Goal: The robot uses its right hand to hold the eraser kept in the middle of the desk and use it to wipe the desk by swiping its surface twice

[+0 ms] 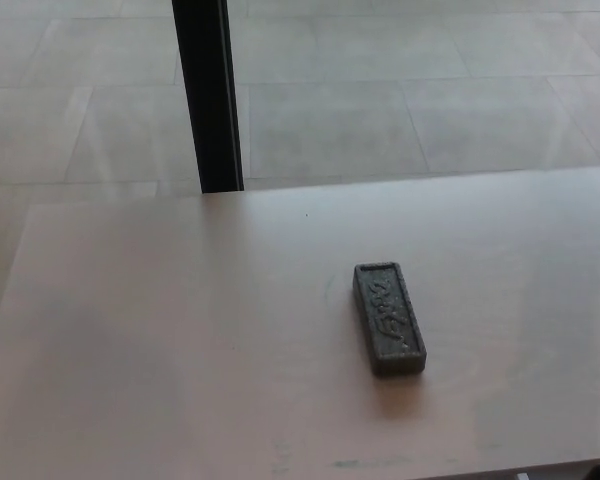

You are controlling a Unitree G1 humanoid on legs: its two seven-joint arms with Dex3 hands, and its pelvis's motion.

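- Dark grey rectangular felt eraser lies flat on the pale wooden desk, right of centre — long axis running near to far.
- Eraser untouched; nothing in contact with it.
- Neither robot hand in frame — finger state cannot be told.
- Black upright post stands behind the desk's far edge, on the light tiled floor.

A pale wood-grain tabletop fills the lower part of the head view. One dark grey rectangular eraser lies flat on it, right of centre, long side running away from the camera, embossed face up.
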